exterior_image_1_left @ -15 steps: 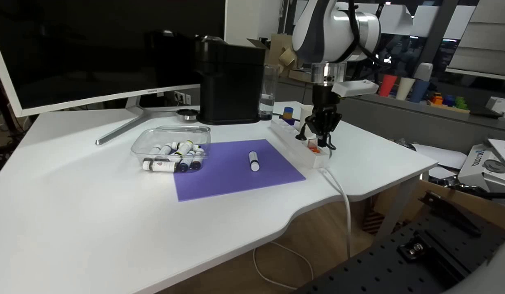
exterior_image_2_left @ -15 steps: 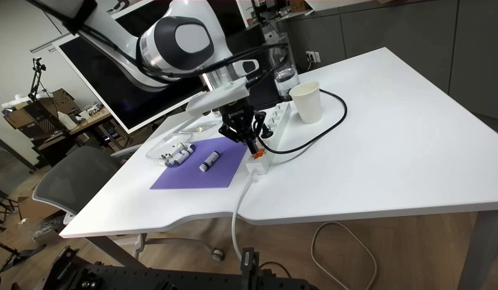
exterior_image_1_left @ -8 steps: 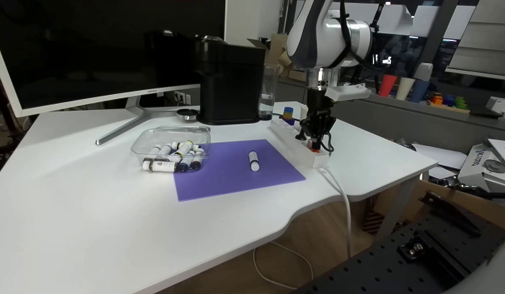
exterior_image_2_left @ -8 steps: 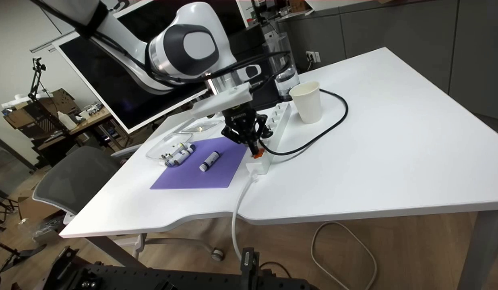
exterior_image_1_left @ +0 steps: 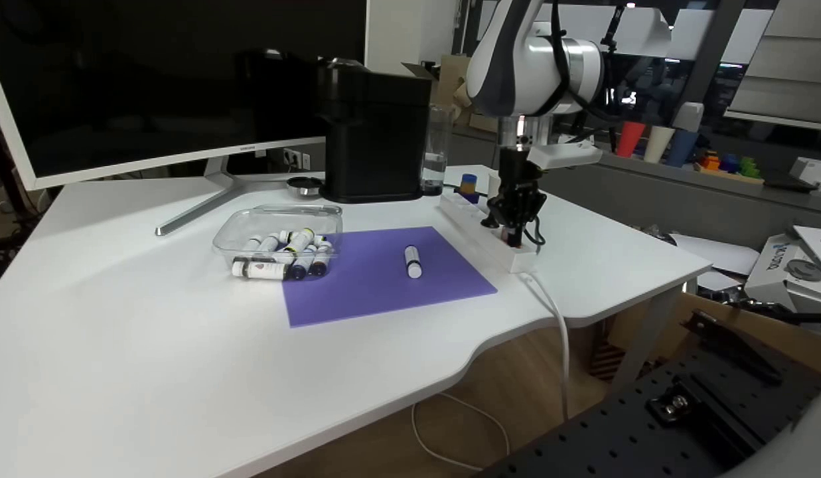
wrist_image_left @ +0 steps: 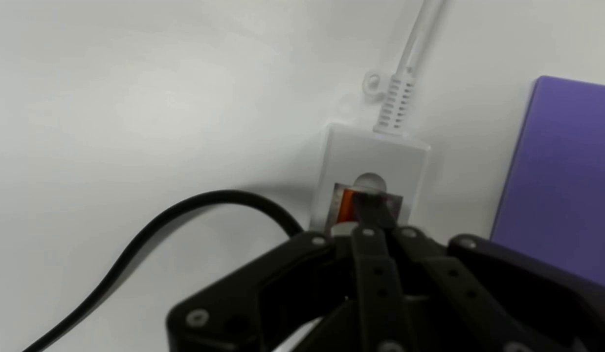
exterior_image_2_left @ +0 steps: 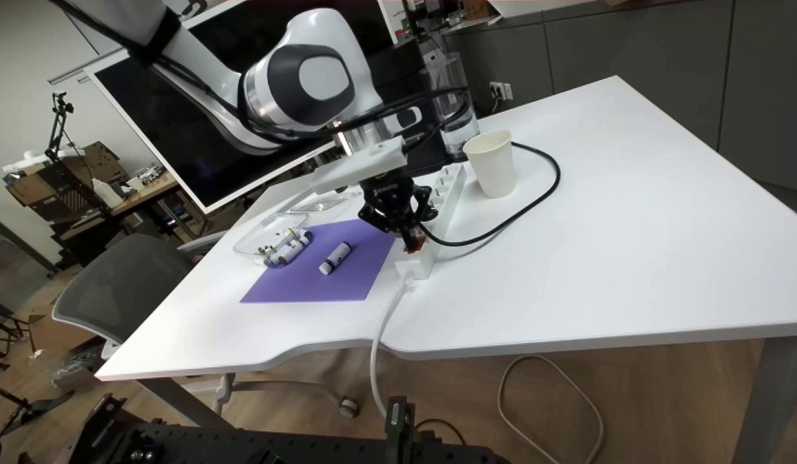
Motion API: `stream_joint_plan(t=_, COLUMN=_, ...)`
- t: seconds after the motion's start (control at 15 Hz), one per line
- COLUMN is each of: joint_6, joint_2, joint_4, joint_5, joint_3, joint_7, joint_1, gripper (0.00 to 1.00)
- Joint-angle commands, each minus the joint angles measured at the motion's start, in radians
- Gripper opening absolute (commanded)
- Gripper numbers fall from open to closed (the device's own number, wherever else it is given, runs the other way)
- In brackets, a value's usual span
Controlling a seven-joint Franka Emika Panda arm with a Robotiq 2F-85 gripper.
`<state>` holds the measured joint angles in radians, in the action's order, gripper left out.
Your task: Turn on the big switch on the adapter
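Observation:
The adapter is a white power strip point(exterior_image_1_left: 477, 234) lying on the table; it also shows in an exterior view point(exterior_image_2_left: 411, 268) and the wrist view point(wrist_image_left: 380, 154). Its big orange switch point(wrist_image_left: 346, 205), under a clear flap, sits near the cord end; it is partly visible in an exterior view point(exterior_image_2_left: 420, 243). My gripper point(wrist_image_left: 373, 212) is shut, with nothing seen between its fingers. Its fingertips point down onto the switch, appear to touch it and hide much of it. The gripper also shows in both exterior views point(exterior_image_1_left: 514, 240) point(exterior_image_2_left: 410, 243).
A black cable point(exterior_image_2_left: 524, 212) runs from a plug in the strip, close to the gripper. A white cup point(exterior_image_2_left: 491, 164) stands beside the strip. A purple mat point(exterior_image_1_left: 377, 285) with a marker point(exterior_image_1_left: 413, 261) and a clear box of bottles point(exterior_image_1_left: 277, 232) lie on the other side.
My gripper has moved from just beside the switch onto it, then slightly lower. The switch's orange looks darker now than half a second ago. The black cable has shifted slightly.

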<state>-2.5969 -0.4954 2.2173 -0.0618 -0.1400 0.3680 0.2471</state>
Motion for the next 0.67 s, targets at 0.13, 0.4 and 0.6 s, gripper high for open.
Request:
stream_joint_plan(t=0.13, joint_6=-0.004, joint_2=-0.033, joint_4=-0.027, joint_5=0.031, joint_3=0.003, joint_7=-0.067, joint_1=0.034, gripper=0.00)
stream_joint_plan(t=0.4, joint_6=0.055, joint_2=-0.049, joint_4=-0.044, joint_5=0.119, joint_3=0.025, joint_7=-0.053, joint_1=0.090, gripper=0.00)
stream_joint_plan(t=0.6, joint_6=0.092, joint_2=-0.058, joint_4=-0.056, joint_5=0.171, joint_3=0.031, joint_7=-0.033, joint_1=0.126, gripper=0.00)
